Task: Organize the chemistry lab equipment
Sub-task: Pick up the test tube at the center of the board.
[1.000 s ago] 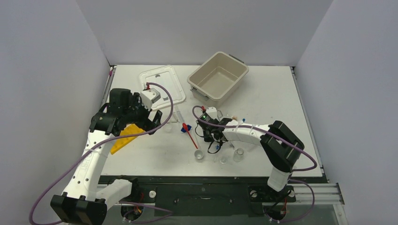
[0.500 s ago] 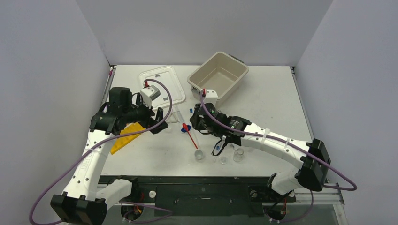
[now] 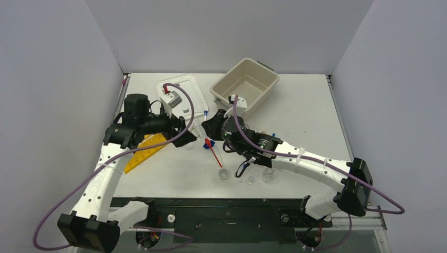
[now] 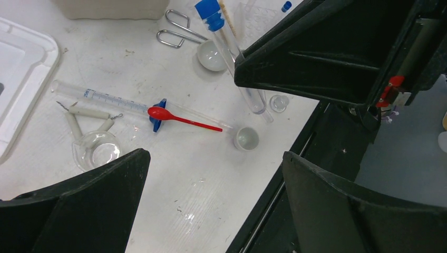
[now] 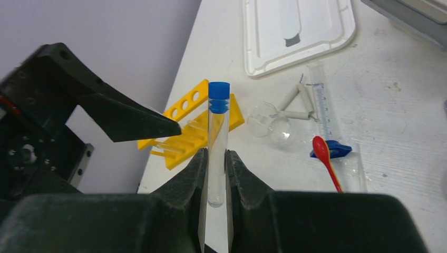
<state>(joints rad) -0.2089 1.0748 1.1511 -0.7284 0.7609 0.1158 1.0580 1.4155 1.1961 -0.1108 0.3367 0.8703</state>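
R gripper (image 5: 213, 163): jaws clamped on blue-capped test tube (image 5: 217, 132), held above table (image 3: 295, 105).
L gripper (image 4: 213, 158): jaws wide apart, empty.
Done: v. little, I judge.
To do: tube to yellow rack (image 5: 197, 129); red spatula (image 4: 182, 118), beakers (image 4: 246, 138) loose.

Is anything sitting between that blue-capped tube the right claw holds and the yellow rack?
Yes. The left gripper, jaws open, hangs right between the test tube pinched in the right gripper and the yellow rack.
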